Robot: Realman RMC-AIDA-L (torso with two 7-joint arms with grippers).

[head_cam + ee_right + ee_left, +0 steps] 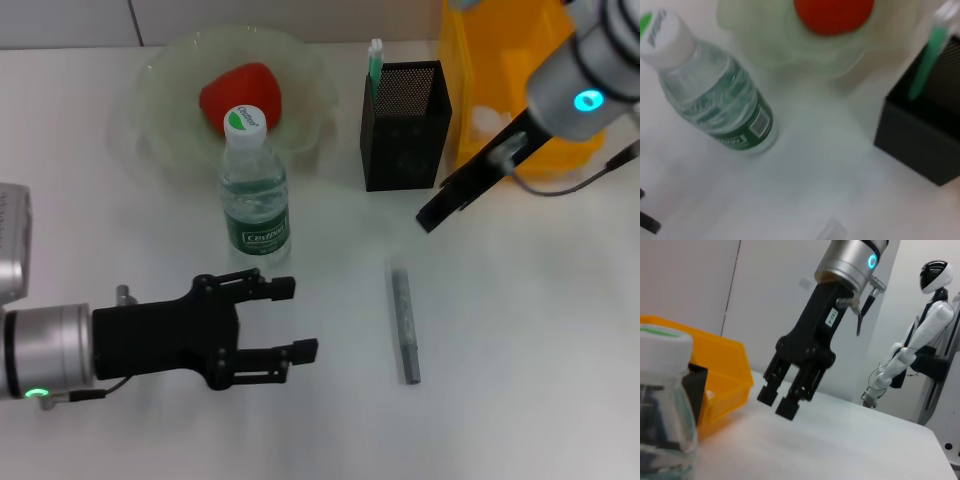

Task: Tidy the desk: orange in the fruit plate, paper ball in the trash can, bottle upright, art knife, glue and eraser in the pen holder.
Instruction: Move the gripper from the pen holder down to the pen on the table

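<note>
head view: left gripper low over the table on the left, fingers spread apart, nothing between them, arm reaching in level from the left edge and pointing right. bottle stands upright just beyond the gripper's upper finger, near but apart. behind the bottle, plate holds the orange. knife, a grey stick, lies flat on the table well right of the left gripper, roughly between both grippers. holder stands upright right of the plate, a green-tipped stick poking out of its back left corner. right gripper hangs above the table just right of and in front of the holder, arm slanting down from the upper right; fingers look close together here. yellow bin behind the right arm, something white inside.

left wrist view: right gripper seen farther off, tilted, tips just above the table, two fingers with a narrow gap, holding nothing. bottle cap up close, bin behind it. white humanoid in the background.

right wrist view: bottle upright, plate with orange beyond it, holder with the green stick inside. a pale end of something small on the table at the frame edge, can't tell what it is.
</note>
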